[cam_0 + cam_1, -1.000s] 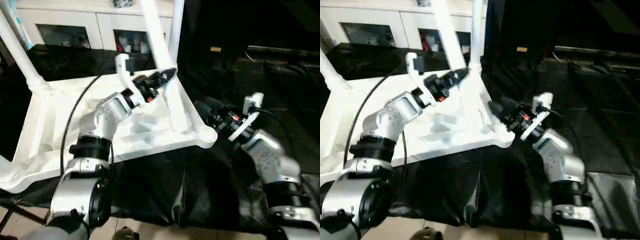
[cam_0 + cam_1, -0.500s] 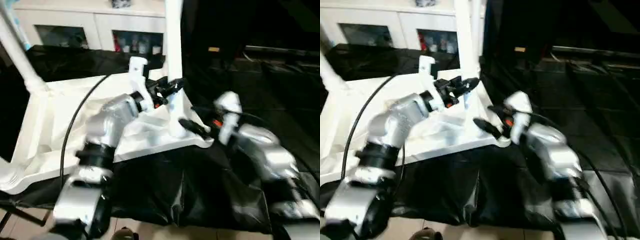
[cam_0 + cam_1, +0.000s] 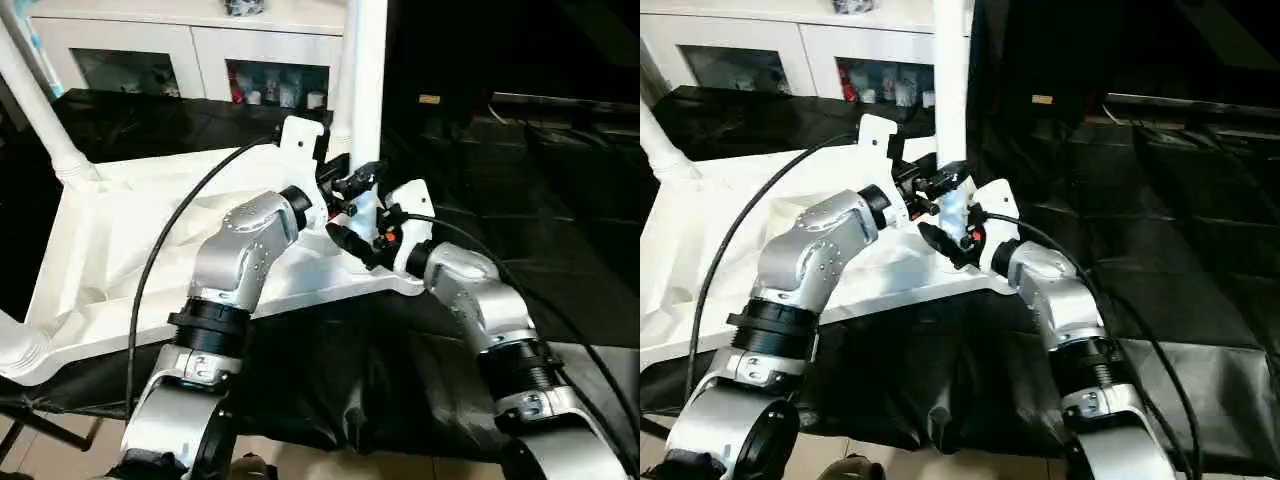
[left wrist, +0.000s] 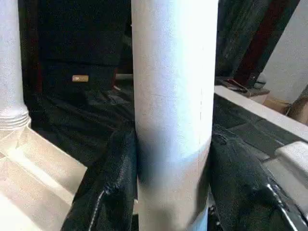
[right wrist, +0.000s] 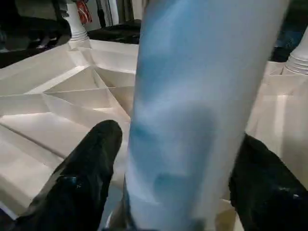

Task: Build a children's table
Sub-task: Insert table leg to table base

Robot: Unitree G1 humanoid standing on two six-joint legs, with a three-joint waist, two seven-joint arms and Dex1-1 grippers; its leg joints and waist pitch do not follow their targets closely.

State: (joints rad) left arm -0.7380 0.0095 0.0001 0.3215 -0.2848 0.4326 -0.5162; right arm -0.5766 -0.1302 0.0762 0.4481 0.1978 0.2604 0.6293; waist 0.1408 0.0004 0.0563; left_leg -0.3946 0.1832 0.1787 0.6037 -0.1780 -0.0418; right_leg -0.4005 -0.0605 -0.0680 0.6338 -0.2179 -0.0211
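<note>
The children's table top (image 3: 120, 240) lies upside down, ribs up, on the black-covered work table. A white leg (image 3: 368, 80) stands upright at its near right corner. My left gripper (image 3: 358, 185) is shut on that leg, and its black fingers (image 4: 113, 183) press both sides of the tube. Just below it, my right gripper (image 3: 362, 235) is open around the leg's base near the socket, with a finger (image 5: 91, 163) on each side of it. Another leg (image 3: 35, 95) stands in the far left corner, and a leg's base (image 3: 15, 350) shows at the near left corner.
A white cabinet (image 3: 200, 50) with glass doors stands behind the work table. Black cloth (image 3: 560, 200) covers the table to the right and hangs in folds over its front edge. A black cable runs along my left forearm (image 3: 240, 250).
The leg has swung from tilted to upright over the near right corner, my left gripper moving with it. My right gripper came in from the right to the leg's base.
</note>
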